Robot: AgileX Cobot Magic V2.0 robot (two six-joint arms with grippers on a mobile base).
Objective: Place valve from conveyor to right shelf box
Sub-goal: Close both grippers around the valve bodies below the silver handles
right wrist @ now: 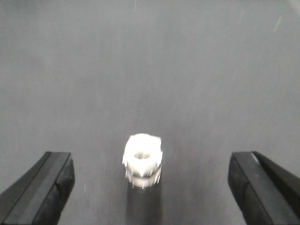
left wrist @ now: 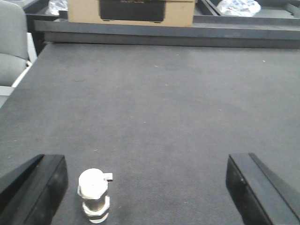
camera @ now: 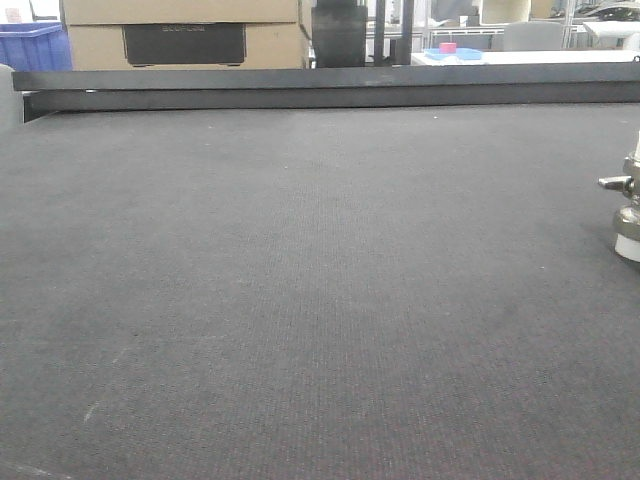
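**Fig.** Pick stage, nothing grasped yet. The small silvery metal valve w/ short side stem and white base (camera: 628,210) stands upright on the dark grey woven-fabric conveyor (camera: 300,300). In the front view it sits toward the conveyor's right edge, cut by the frame border. It is well short of the black metal rail (camera: 320,85) along the far edge, and a tan cardboard box (camera: 180,30) sits beyond that rail. Shelf and its box: not in view.

**Risks (judged).**
- (a) Tipping: the valve is narrow, tall and free-standing, so a finger meeting it off-centre would prob. knock it over rather than pinch it.
- (b) Side stem: it may catch a pad and twist the piece in the grip.
- (c) Blur: the right wrist view is blurred, so the position est. is soft. If belt or arm is in motion, closure could miss.
- (d) Interference: each arm hovers near its own valve, but a clash is poss. if both go in.

**Relative position.**
- Right end effector (right wrist: 151,187): spread wide, nothing held. The valve (right wrist: 143,161) lies btwn its fingers (right wrist: 40,187), approx. centred and apart from both.
- Left end effector (left wrist: 146,190): likewise spread and empty. A second valve (left wrist: 93,194) stands just beside the image-left finger (left wrist: 35,185), not touching and far off-centre, w/ its stem pointing into the gap.
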